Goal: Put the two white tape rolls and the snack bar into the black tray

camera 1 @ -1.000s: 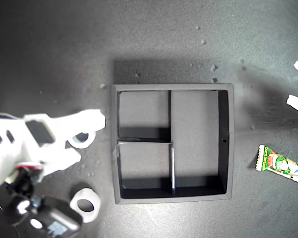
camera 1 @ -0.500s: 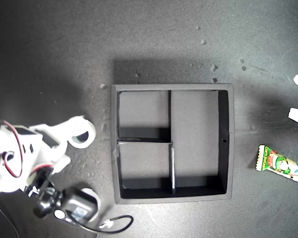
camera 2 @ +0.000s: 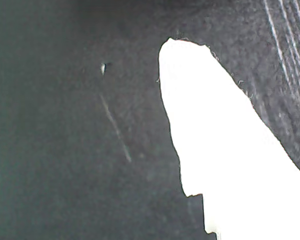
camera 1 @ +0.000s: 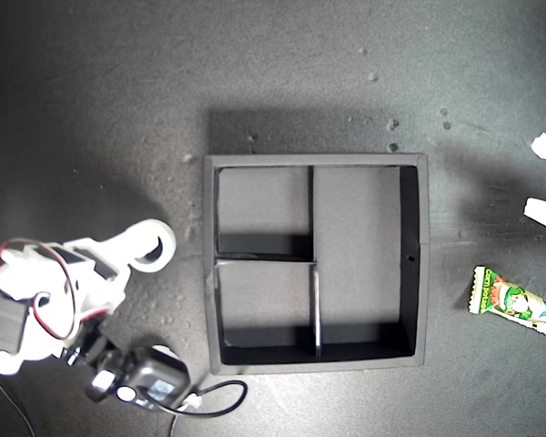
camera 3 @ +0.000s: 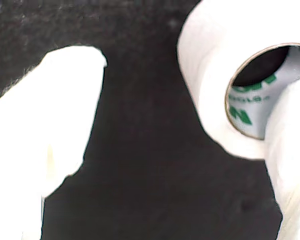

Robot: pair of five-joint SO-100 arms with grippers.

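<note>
My second gripper (camera 1: 132,250) has slid lower toward the exterior view's left edge since a second ago, the tape roll (camera 1: 152,246) dragged slightly with it. Count: one roll plain, a second roll (camera 1: 166,351) mostly hidden under the arm; one snack bar (camera 1: 516,304) at the right edge; one black tray (camera 1: 414,264), empty, centre. Second gripper's jaws wide, one finger (camera 3: 292,150) inside the roll's hole. My first gripper (camera 2: 225,150): one finger visible, opening unclear.

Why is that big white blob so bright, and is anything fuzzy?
First wrist view: my first gripper's finger is glared out to plain white. Second wrist view: the tape roll is close and soft-edged. Exterior view: corners darken, tray stays sharp.
</note>
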